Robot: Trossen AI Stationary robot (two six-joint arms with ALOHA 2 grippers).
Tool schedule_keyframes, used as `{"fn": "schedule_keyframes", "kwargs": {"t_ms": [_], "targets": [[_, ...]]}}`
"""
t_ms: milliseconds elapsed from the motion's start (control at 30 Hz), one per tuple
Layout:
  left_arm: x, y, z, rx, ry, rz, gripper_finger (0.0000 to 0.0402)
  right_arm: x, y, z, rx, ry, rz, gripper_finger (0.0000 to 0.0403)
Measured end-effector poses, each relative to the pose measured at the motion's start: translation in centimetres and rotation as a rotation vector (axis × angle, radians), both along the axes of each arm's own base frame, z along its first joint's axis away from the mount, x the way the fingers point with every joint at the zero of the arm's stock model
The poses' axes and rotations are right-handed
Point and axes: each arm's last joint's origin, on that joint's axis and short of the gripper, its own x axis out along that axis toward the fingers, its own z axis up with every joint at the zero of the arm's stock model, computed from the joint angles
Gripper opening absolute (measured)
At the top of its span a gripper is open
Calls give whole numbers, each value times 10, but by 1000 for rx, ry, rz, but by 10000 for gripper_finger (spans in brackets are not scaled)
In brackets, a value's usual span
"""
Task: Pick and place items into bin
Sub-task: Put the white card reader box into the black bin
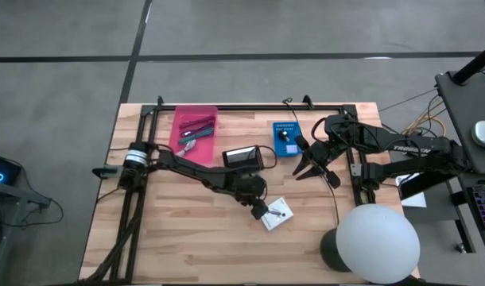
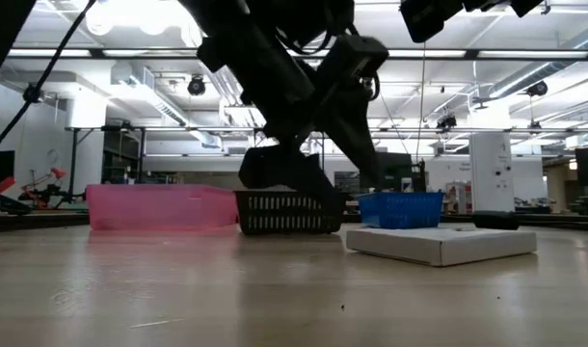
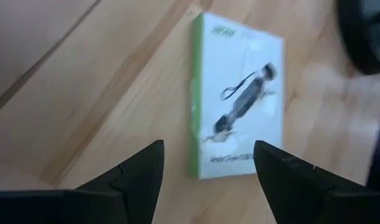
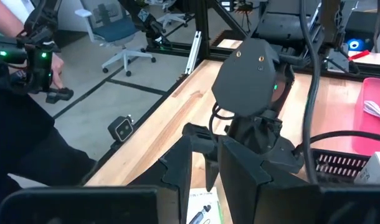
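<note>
White flat packet lying on tabletop, lower centre of high frame. Left tool hovering just above it, fingers spread. Right tool waiting right of centre, beside blue bin, fingers nearly together, pinching nothing.

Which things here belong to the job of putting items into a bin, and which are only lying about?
Job: flat white box with a green edge; pink plastic bin; blue tray; black mesh basket; left gripper, fingers open above the box.

Lying about: white round lamp.
</note>
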Motion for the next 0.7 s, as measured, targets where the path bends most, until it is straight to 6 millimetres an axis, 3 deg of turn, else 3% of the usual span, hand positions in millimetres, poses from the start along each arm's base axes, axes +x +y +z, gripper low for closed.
{"fn": "schedule_keyframes", "kwargs": {"t_ms": [533, 700], "targets": [[13, -2, 9, 57, -118, -28, 230, 0, 0, 0, -12, -6, 5, 68], [33, -13, 31, 156, -232, -139, 227, 0, 0, 0, -16, -8, 6, 68]]}}
